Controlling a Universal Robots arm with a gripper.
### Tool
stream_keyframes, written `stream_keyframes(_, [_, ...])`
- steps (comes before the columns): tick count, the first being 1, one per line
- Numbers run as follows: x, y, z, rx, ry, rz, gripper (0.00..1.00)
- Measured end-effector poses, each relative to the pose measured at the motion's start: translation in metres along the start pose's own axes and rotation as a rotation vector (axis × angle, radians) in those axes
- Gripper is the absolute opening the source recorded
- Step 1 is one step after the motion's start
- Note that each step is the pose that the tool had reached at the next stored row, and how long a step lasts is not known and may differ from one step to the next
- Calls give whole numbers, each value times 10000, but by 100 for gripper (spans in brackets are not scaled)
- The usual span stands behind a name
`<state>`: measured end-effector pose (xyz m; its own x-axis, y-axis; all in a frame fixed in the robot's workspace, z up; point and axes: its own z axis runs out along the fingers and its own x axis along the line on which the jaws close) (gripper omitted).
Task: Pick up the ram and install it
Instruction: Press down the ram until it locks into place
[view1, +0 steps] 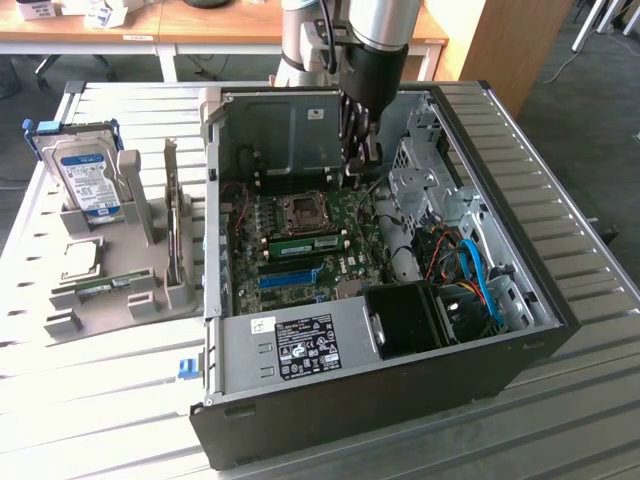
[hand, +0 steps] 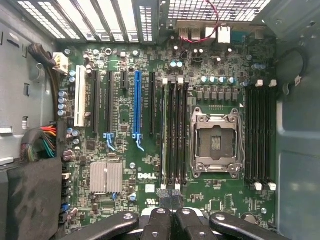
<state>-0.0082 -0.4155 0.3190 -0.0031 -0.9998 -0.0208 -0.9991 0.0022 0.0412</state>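
Evidently the gripper (view1: 362, 160) hangs inside the open computer case (view1: 400, 400), above the motherboard (view1: 345, 265), with its fingers pressed together and nothing between them. In the wrist view the gripper (hand: 170, 212) shows the same closed, empty tips over the green board.

The ram (view1: 305, 243) stands on edge in a memory slot between the CPU socket (view1: 303, 210) and the blue slot strip (view1: 290, 277). It looks seated, though whether it is fully latched I cannot tell.

From the exterior view the ram lies below the gripper, towards the exterior view's left and nearer the camera. Its long axis runs across the board, parallel to the blue strip. In the wrist view the ram (hand: 164, 135) is a thin pale edge in the slot bank beside the CPU socket (hand: 215, 140). One end sits just beyond the fingertips and the length runs straight away from them.

The hard drive (view1: 85, 175) stands well apart, outside the case.
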Motion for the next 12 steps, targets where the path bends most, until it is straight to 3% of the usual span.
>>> stream_keyframes(12, [3, -5, 126, 6, 1, 0, 11])
